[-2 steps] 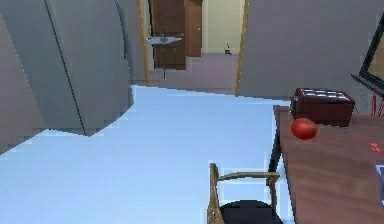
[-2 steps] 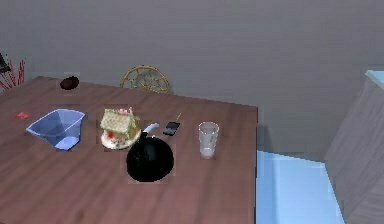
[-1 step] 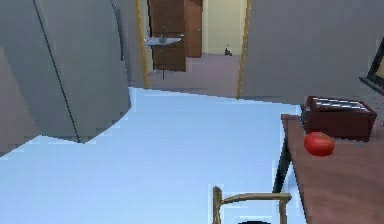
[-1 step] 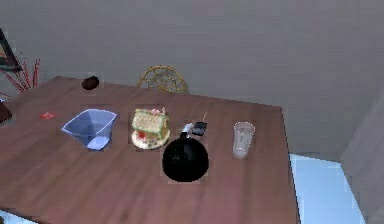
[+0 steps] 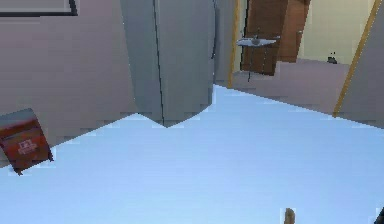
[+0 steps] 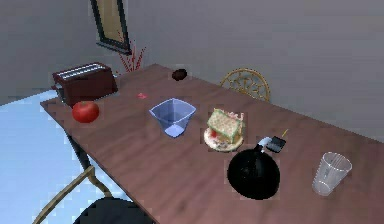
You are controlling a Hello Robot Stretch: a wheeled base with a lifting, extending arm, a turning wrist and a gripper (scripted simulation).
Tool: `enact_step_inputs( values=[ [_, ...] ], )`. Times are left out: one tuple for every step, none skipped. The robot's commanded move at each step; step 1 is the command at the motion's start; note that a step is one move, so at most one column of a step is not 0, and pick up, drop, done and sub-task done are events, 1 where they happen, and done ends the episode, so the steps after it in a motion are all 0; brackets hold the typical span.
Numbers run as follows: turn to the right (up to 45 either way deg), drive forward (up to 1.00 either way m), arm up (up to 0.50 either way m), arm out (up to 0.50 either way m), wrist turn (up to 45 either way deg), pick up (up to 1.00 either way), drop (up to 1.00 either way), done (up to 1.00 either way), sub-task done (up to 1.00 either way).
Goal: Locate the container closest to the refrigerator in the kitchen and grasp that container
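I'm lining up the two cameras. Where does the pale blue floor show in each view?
Forward view: the floor spreads across the lower half, from the foot of the refrigerator to the bottom edge.
Arm side view: the floor is a wedge at the left, beside the wooden table.
Shared landmark: the floor's seam with a plain wall; whether the same wall, I cannot tell.

Readable text: none in either view.
Red box (image 5: 24,140): pale marks on its front, too small to read.
Fridge (image 5: 180,55): plain grey doors, no lettering that can be made out.
Wall frame (image 6: 110,22): content cut off, nothing legible.
Toaster (image 6: 84,80): no label that can be read.
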Motion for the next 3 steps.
enact_step_inputs(
  values=[
    [0.0, 0.00, 0.50, 0.00, 0.0, 0.00, 0.00, 0.00, 0.00],
    [0.0, 0.00, 0.38, 0.00, 0.0, 0.00, 0.00, 0.00, 0.00],
    [0.0, 0.00, 0.00, 0.42, 0.0, 0.00, 0.00, 0.00, 0.00]
  ],
)
